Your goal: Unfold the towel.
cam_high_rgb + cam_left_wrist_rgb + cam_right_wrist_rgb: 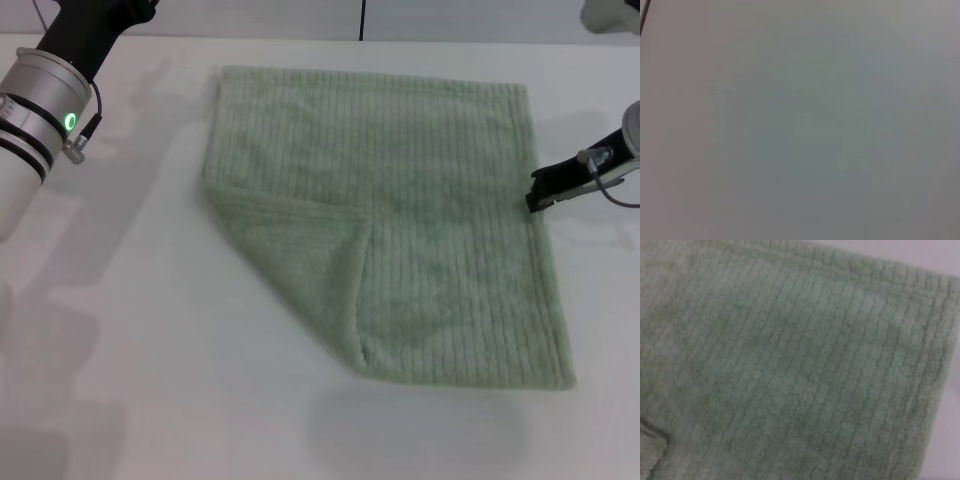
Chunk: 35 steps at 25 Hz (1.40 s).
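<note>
Head view shows the right gripper (537,198) as a dark tip low over the table's right side, touching or just beside the right hem of the towel (420,220); whether its fingers are parted or closed, and whether they pinch the hem, cannot be told from this angle. Behind that tip a grey wrist with a thin cable leads off toward the table's right edge. Right wrist view looks close down on the pale sage-green terry, its fine ribs crossed into small squares, with a hemmed border and a strip of white table past it (875,270). The towel lies on the white table (150,380), nearer the far edge than the near one and a little toward the right side. Most of it is spread flat, but its near left corner is turned over onto the cloth, making a triangular flap (300,250) whose fold runs diagonally. The left gripper cannot be seen; only the silver forearm (40,100) with a green light hangs above the far left corner, well apart from the towel, and the left wrist view gives nothing but a blank grey surface.
</note>
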Each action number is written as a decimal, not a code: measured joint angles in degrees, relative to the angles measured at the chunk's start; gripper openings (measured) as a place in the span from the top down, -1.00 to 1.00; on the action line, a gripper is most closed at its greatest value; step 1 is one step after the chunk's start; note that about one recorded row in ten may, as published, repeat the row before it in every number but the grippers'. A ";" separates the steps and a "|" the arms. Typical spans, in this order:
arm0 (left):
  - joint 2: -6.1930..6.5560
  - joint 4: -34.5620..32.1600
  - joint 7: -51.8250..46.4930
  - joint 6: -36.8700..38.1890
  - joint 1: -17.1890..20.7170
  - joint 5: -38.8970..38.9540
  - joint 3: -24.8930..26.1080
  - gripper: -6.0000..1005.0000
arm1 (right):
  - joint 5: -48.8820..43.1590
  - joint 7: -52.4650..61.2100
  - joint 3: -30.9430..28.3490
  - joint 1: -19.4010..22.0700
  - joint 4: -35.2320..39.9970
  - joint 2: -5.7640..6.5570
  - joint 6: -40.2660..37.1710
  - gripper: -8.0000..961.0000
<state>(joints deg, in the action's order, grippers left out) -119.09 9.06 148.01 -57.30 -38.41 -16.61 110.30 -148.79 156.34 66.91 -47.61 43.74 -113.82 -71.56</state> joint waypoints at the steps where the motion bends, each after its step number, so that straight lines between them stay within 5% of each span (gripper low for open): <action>1: 0.00 0.00 0.00 0.00 0.00 0.00 0.00 -0.56 | 0.08 -0.26 -0.02 -0.21 -0.58 0.00 0.03 0.99; 35: 0.03 1.26 -0.98 -0.05 -0.28 -0.45 -0.94 -0.56 | 0.18 -4.13 -2.86 -3.07 -8.37 0.58 1.16 0.99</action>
<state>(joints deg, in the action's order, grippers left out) -119.06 10.32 147.02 -57.36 -38.69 -17.06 109.37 -148.60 152.21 64.05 -50.69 35.37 -113.23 -70.40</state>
